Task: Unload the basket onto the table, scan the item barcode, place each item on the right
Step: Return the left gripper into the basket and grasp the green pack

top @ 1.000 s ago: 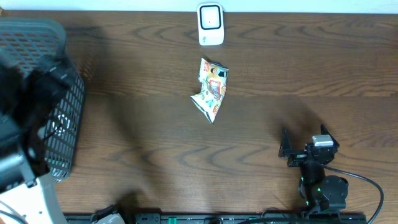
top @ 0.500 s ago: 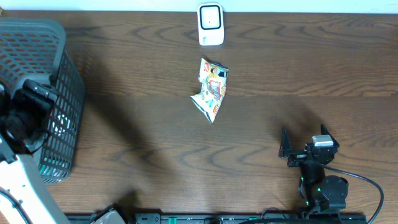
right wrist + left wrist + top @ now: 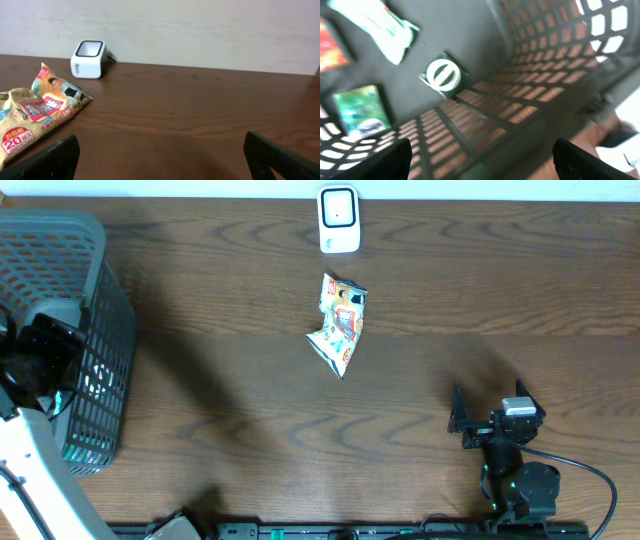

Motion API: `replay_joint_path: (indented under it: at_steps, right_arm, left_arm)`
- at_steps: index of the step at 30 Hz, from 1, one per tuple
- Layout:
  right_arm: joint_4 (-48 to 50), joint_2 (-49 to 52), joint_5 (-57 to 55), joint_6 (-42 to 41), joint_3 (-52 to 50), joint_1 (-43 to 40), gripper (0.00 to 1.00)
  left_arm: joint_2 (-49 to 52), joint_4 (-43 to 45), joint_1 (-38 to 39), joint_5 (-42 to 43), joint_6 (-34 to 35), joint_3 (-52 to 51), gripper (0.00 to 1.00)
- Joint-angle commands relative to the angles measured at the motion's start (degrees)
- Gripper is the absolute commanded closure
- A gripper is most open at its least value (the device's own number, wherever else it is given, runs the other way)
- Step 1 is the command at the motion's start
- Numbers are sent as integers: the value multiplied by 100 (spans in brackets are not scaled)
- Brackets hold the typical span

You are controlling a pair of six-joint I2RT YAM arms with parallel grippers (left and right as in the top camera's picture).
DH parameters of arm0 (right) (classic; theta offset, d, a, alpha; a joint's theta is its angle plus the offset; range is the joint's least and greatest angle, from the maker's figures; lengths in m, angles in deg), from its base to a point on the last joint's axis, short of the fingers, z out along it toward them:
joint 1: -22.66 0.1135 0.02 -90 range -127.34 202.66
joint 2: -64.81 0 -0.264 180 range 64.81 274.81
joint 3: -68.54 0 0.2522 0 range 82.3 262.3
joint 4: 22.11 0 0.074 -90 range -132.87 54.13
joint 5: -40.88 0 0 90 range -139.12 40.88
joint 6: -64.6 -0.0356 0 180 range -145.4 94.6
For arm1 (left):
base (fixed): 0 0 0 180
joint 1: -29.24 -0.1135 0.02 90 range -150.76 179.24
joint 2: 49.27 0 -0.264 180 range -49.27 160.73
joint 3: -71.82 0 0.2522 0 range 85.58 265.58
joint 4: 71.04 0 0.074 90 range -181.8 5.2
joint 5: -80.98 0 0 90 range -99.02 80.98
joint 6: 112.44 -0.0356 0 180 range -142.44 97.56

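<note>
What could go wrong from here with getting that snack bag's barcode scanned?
The snack bag lies crumpled and no barcode shows; it may be creased or face down. The left gripper hangs open at the basket, close to its mesh wall, where a finger might snag. The light bag could slide away when the open right gripper reaches for it.

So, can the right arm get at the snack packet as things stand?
Probably yes: the right hand is open, and only bare table lies between it and the snack packet. Whether the arm stretches that far is uncertain.
</note>
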Motion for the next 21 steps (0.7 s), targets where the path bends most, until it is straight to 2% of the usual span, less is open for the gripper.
replay_joint_path:
  at_steps: [1, 18, 21]
  right_arm:
    - [-26, -35, -28, 44, -9, -24, 1]
    - [-26, -35, -26, 44, -9, -24, 1]
    - [-26, -35, -26, 44, -9, -24, 1]
  left_arm:
    - [17, -9, 7, -632, 26, -50, 12]
    - [776, 656, 0, -2164, 33, -55, 11]
    - [966, 833, -39, -2750, 205, -55, 11]
